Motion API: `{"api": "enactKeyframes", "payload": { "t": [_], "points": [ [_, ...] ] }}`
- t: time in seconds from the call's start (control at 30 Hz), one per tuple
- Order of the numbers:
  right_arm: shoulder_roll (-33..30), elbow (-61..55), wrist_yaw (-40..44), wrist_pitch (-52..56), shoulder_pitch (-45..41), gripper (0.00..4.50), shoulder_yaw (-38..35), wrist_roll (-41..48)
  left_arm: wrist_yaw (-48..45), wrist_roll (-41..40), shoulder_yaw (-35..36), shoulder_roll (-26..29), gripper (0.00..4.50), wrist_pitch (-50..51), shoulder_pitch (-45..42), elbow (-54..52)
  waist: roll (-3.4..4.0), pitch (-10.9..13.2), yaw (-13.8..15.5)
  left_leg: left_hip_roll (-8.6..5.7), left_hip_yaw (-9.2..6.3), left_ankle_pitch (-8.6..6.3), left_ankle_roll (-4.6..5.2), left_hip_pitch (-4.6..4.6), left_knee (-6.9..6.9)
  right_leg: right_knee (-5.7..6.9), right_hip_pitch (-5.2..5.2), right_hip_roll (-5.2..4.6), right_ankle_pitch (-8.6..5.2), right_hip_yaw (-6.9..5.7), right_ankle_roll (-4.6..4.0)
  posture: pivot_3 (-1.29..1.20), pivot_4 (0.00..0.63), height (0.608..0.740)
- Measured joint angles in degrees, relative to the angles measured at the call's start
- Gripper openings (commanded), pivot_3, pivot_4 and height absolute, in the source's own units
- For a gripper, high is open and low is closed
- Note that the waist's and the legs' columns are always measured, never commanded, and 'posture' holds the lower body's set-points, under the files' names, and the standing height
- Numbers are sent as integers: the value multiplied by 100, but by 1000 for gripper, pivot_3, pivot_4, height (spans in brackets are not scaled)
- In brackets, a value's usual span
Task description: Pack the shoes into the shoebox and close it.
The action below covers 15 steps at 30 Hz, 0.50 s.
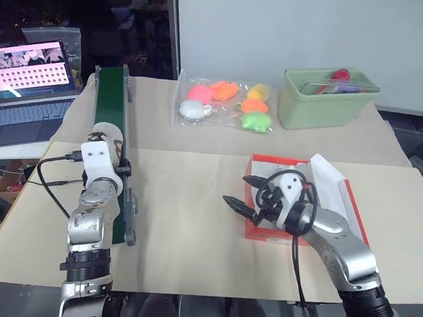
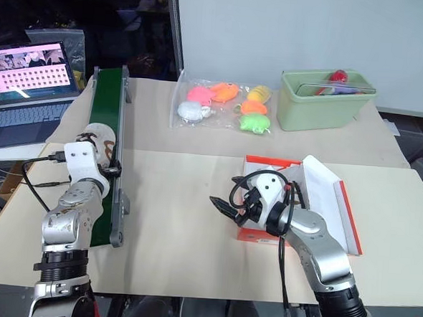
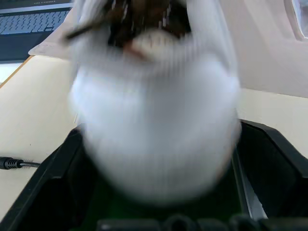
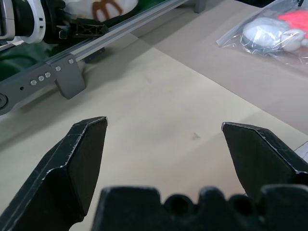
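Note:
One white shoe (image 1: 105, 133) with a brown lining lies on the green conveyor belt (image 1: 112, 98) at the left. My left gripper (image 3: 156, 132) reaches along the belt, and its black fingers (image 3: 57, 178) are closing on both sides of the shoe (image 3: 154, 110). The orange-red shoebox (image 1: 277, 161) stands open at the right on the tan table, its white-lined lid (image 1: 333, 182) tilted up to the right. My right gripper (image 1: 235, 189) hovers over the box's left edge, pointing left. It is open with nothing between its fingers (image 4: 82, 154). My right arm hides most of the box's inside.
A clear bag of neon soft toys (image 1: 226, 102) and a pale green bin (image 1: 326, 101) sit at the back. A laptop (image 1: 29, 83) stands far left, beyond the belt. A black cable (image 1: 52, 185) trails from my left wrist. Bare tabletop lies between belt and box.

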Motion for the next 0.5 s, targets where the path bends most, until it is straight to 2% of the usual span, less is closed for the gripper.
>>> {"api": "enactKeyframes", "payload": {
  "t": [0.03, 0.3, 0.37, 0.43, 0.5],
  "points": [
    [12, 0, -1, 0, 0, 4500, -14, 1, -4, -1, -21, -6, 2735, 0, 0, -5, 0, 0, 0, 0, 0, 0, 0, 1, 0, 1, 1, 0, 0, 0, 0, 0, 150, 729],
    [47, 0, -36, 75, -64, 4500, -45, -2, 154, 61, 18, 4, 2735, 87, -143, -66, 0, 0, -14, 0, -1, 3, -5, 3, 2, 7, -1, 1, 1, 1, -1, 0, 150, 729],
    [165, 30, -153, 185, -175, 4500, -106, 14, 151, 468, -327, 316, 2735, -383, -140, -120, -4, 2, -12, 1, -2, 3, -5, -4, 1, 6, -8, 3, 1, 0, -2, 0, 150, 729],
    [307, 109, -315, 409, -343, 4500, -264, 135, 75, 1053, -836, 818, 2735, -1256, -185, -429, -10, 6, -1, 0, -1, 5, -9, -9, -1, 3, -11, 0, 2, 0, -4, 0, 150, 729],
    [502, 200, -508, 705, -519, 4500, -495, 330, -63, 1378, -1158, 1054, 2735, -2052, -309, -806, -9, 5, 30, -1, 4, 4, -10, -7, -2, -3, -2, -5, 3, 0, -3, 0, 150, 729]
  ]
}}
